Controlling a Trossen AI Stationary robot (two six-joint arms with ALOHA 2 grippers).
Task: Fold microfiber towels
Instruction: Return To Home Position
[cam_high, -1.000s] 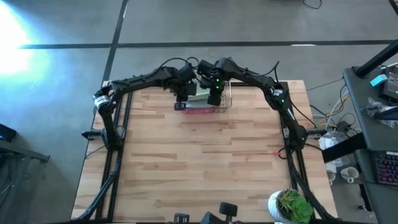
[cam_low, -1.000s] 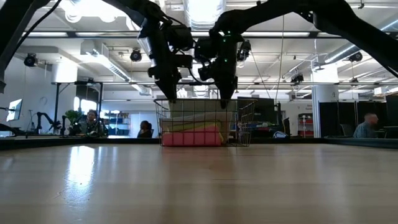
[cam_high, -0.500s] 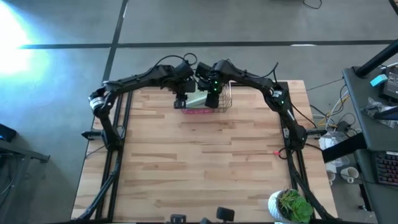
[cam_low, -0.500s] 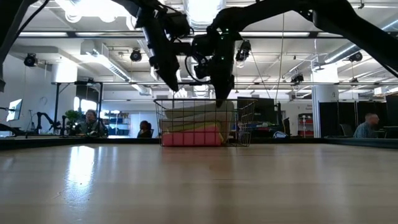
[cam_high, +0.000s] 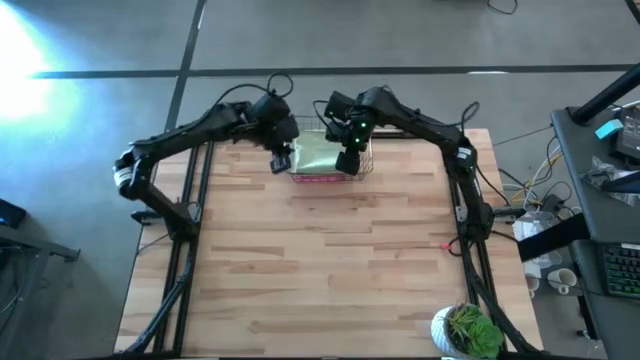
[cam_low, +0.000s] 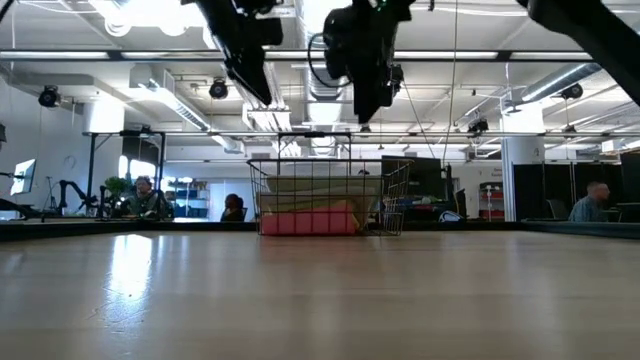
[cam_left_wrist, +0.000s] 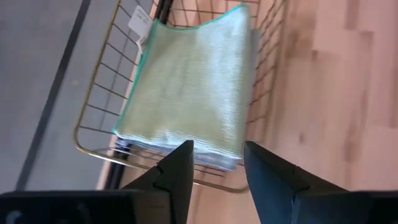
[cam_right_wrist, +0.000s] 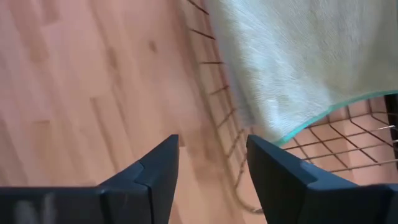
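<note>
The folded microfiber towels (cam_high: 322, 152) sit stacked in the copper wire basket (cam_high: 366, 165) at the bench's (cam_high: 320, 260) far edge, pale green on top and the pink towel (cam_low: 305, 222) lowest. The left gripper (cam_high: 281, 160) and right gripper (cam_high: 347, 160) hover above its two sides, both parted and empty. A potted plant (cam_high: 468, 330) stands well apart.

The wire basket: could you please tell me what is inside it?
A folded pale green towel lies on top; a pink towel shows at the bottom. What lies between is mostly covered.

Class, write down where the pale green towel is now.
In the high view the towel tops the stack in the basket, midway along the upper edge of the table, between the left end effector and the right end effector.
</note>
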